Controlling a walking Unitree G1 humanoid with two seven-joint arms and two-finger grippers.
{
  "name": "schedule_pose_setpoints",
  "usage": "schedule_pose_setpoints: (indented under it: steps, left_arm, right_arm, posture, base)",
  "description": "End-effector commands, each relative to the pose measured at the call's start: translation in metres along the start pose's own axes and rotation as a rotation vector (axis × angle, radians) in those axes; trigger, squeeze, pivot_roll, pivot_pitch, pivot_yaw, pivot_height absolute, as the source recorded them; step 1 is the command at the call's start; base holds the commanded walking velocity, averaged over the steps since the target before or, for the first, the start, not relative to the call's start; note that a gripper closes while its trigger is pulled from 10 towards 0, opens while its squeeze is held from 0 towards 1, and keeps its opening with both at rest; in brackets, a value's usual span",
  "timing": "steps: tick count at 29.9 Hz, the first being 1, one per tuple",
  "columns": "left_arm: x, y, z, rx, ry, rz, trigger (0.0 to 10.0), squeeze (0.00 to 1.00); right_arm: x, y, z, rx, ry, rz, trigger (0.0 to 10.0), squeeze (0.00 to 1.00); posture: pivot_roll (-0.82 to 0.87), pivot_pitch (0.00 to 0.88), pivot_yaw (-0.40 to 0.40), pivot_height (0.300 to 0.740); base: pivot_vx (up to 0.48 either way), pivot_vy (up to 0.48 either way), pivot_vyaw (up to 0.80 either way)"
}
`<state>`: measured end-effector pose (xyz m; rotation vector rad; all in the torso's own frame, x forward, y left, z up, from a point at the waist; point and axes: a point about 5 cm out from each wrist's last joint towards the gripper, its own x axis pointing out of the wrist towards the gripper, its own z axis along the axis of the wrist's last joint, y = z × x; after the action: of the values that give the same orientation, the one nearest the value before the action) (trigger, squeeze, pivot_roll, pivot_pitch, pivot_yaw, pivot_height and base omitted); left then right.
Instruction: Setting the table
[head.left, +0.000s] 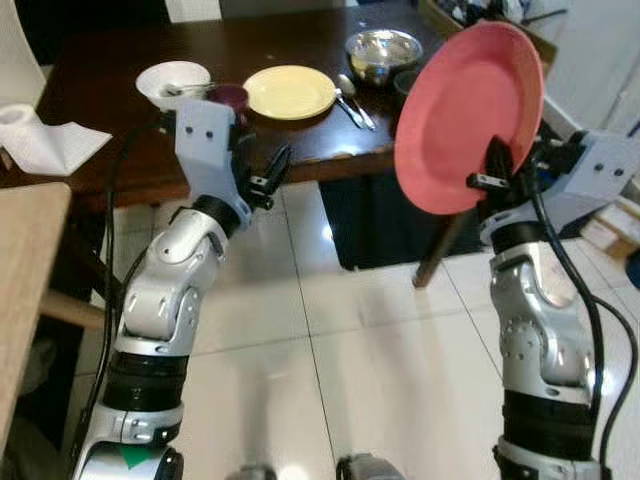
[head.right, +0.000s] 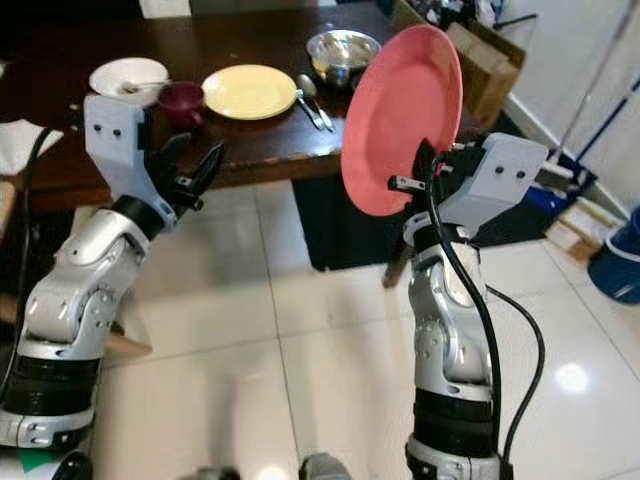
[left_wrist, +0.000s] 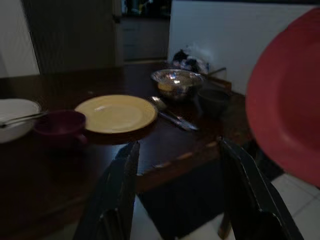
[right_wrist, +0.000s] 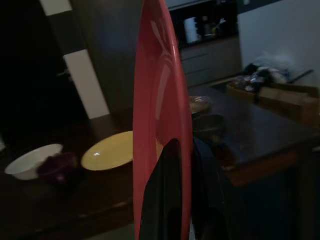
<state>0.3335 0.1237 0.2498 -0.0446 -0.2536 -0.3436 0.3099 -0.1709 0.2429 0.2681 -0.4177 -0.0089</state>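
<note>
Our right tool (head.left: 492, 172) is clamped on the rim of the red plate (head.left: 466, 115), held upright before the dark bench (head.left: 110, 80). Our left tool (head.right: 190, 165) hovers with fingers apart near the yellow plate (head.left: 290, 91).

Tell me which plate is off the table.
The red plate, held upright on edge by the right tool; the yellow plate lies flat on the table.

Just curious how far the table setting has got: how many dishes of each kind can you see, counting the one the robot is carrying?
Plates: 2, yellow plate and red plate
Bowls: 3, white bowl, metal bowl, dark bowl
Cups: 1, maroon cup
Total: 6
</note>
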Motion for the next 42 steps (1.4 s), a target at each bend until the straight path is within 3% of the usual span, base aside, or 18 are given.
schedule_pose_setpoints:
  steps: [1, 13, 17, 18, 20, 22, 23, 27, 31, 33, 34, 37, 42]
  left_arm:
    - [-0.002, 0.001, -0.003, 0.008, 0.008, 0.007, 10.0, 0.0]
    - [-0.001, 0.002, -0.003, 0.01, 0.007, 0.009, 10.0, 0.0]
    - [-0.001, 0.002, -0.003, 0.01, 0.006, 0.011, 10.0, 0.0]
    - [-0.001, 0.002, -0.003, 0.01, 0.007, 0.011, 10.0, 0.0]
    - [-0.001, 0.002, -0.003, 0.01, 0.007, 0.01, 10.0, 0.0]
    - [-0.001, 0.002, -0.003, 0.009, 0.007, 0.01, 10.0, 0.0]
    - [-0.001, 0.001, -0.003, 0.009, 0.007, 0.01, 10.0, 0.0]
    - [-0.001, 0.001, -0.004, 0.008, 0.008, 0.009, 10.0, 0.0]
    - [-0.001, 0.0, -0.004, 0.007, 0.008, 0.007, 10.0, 0.0]
    - [-0.001, 0.0, -0.004, 0.005, 0.008, 0.009, 10.0, 0.0]
    - [-0.001, 0.0, -0.004, 0.005, 0.008, 0.009, 10.0, 0.0]
    - [-0.003, 0.004, -0.005, -0.007, 0.024, 0.027, 10.0, 0.0]
    - [-0.008, 0.015, -0.003, -0.012, 0.02, 0.076, 10.0, 0.0]
  right_arm:
    - [-0.001, 0.001, 0.001, 0.005, -0.005, 0.006, 10.0, 0.0]
    - [-0.001, 0.002, 0.001, 0.009, -0.001, 0.021, 10.0, 0.0]
    - [-0.002, 0.014, 0.0, 0.04, 0.02, 0.137, 10.0, 0.0]
    - [-0.005, 0.024, 0.001, 0.11, 0.031, 0.216, 10.0, 0.0]
    - [-0.006, 0.03, 0.003, 0.159, 0.029, 0.261, 10.0, 0.0]
    - [-0.007, 0.032, 0.005, 0.163, 0.024, 0.271, 10.0, 0.0]
    - [-0.006, 0.036, 0.008, 0.226, 0.014, 0.289, 10.0, 0.0]
    - [-0.004, 0.041, 0.011, 0.292, 0.003, 0.31, 10.0, 0.0]
    - [-0.003, 0.055, 0.016, 0.431, 0.017, 0.416, 10.0, 0.0]
    - [-0.005, 0.066, 0.016, 0.541, 0.054, 0.513, 10.0, 0.0]
    - [-0.005, 0.066, 0.016, 0.541, 0.054, 0.513, 10.0, 0.0]
    - [-0.013, 0.083, 0.009, 0.745, 0.148, 0.635, 10.0, 0.0]
    - [-0.014, 0.087, -0.014, 0.886, 0.253, 0.579, 10.0, 0.0]
  posture:
    - [-0.13, 0.072, 0.066, 0.74]
    - [-0.13, 0.073, 0.066, 0.74]
    - [-0.13, 0.072, 0.065, 0.74]
    - [-0.13, 0.072, 0.065, 0.74]
    - [-0.13, 0.072, 0.065, 0.74]
    - [-0.13, 0.072, 0.065, 0.74]
    - [-0.13, 0.072, 0.065, 0.74]
    - [-0.13, 0.072, 0.065, 0.74]
    - [-0.13, 0.073, 0.065, 0.74]
    - [-0.13, 0.072, 0.063, 0.74]
    - [-0.13, 0.072, 0.063, 0.74]
    - [-0.13, 0.072, 0.063, 0.74]
    - [-0.12, 0.074, 0.061, 0.74]
  base:
    - [0.469, 0.0, 0.0]
    - [0.462, 0.0, 0.0]
    - [0.454, 0.0, 0.0]
    - [0.454, 0.0, 0.0]
    - [0.452, 0.0, 0.0]
    - [0.45, 0.0, 0.0]
    - [0.45, 0.0, 0.0]
    - [0.45, 0.0, 0.0]
    - [0.448, 0.0, 0.0]
    - [0.441, 0.0, 0.0]
    - [0.435, 0.0, 0.0]
    - [0.226, 0.0, 0.0]
    - [0.0, 0.0, 0.0]
